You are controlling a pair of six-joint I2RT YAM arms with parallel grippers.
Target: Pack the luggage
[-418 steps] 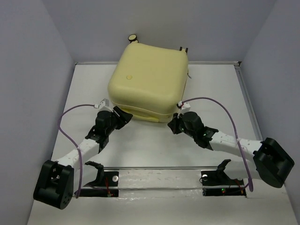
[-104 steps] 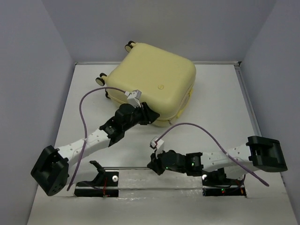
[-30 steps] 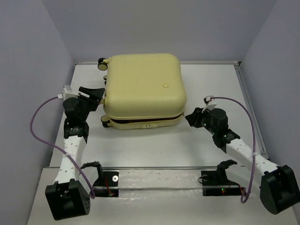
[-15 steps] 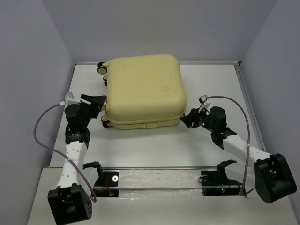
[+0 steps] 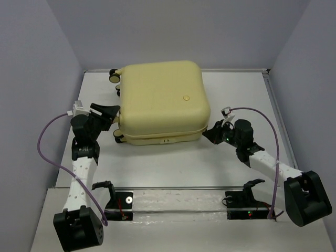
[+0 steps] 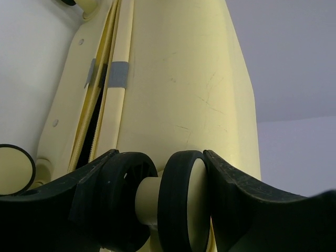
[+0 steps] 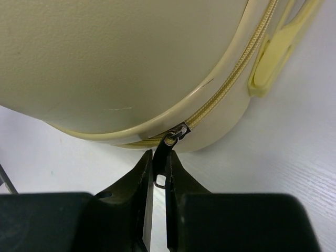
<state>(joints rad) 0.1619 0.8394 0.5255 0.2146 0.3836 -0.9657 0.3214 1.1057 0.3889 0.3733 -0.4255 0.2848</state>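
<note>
The luggage [image 5: 160, 97], a pale yellow hard-shell suitcase, lies flat at the middle back of the table. My left gripper [image 5: 110, 113] is at its left side. In the left wrist view this gripper [image 6: 160, 157] is shut on a black-and-cream caster wheel [image 6: 178, 205], and a dark gap shows along the shell seam [image 6: 100, 100]. My right gripper [image 5: 207, 134] is at the front right corner. In the right wrist view it [image 7: 159, 153] is shut on the black zipper pull [image 7: 159, 165], which hangs from the metal slider [image 7: 179, 131].
More caster wheels [image 5: 112, 75] stick out at the suitcase's left end, one of them low [image 6: 13, 168] in the left wrist view. A yellow side handle [image 7: 273, 58] sits on the right edge. Grey walls enclose the white table [image 5: 236, 94]. A rail [image 5: 178, 190] runs along the near edge.
Over the last second my right gripper moved left onto the suitcase's front right corner and the left arm shifted slightly. Earlier, the suitcase was turned from a diagonal pose to square with the table.
</note>
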